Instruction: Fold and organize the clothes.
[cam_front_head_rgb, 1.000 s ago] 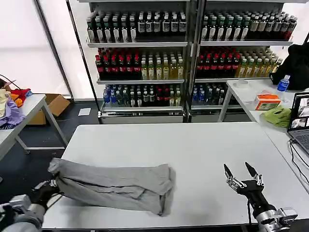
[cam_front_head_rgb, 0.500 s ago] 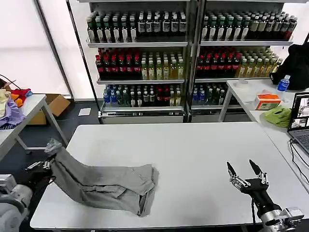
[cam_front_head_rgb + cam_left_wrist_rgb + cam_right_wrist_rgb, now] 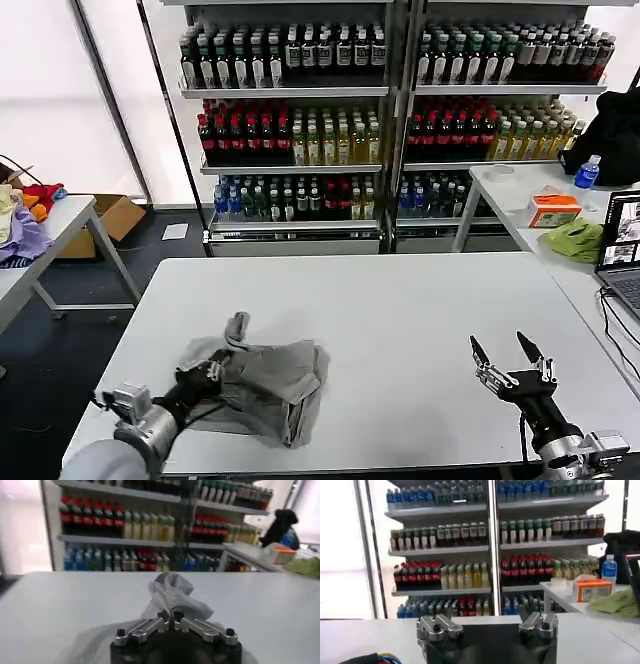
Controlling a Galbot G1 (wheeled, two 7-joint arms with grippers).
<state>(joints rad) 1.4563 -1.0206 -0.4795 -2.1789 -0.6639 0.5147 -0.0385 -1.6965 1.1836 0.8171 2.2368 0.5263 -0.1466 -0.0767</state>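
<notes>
Shelves of bottled drinks stand behind a white table (image 3: 400,300), where the grey shirt (image 3: 265,385) now lies bunched near the front left corner. A second ago it stretched long along the front edge; the left gripper (image 3: 205,372), its jaws pinching a tuft of cloth, has carried that end over toward the middle, doubling the shirt. That looks like one fold made. The right gripper (image 3: 508,358) waits, jaws spread, above the front right corner.

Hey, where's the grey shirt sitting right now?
In the head view, the grey shirt lies bunched on the white table, near-left part, pinched by the left gripper.
</notes>
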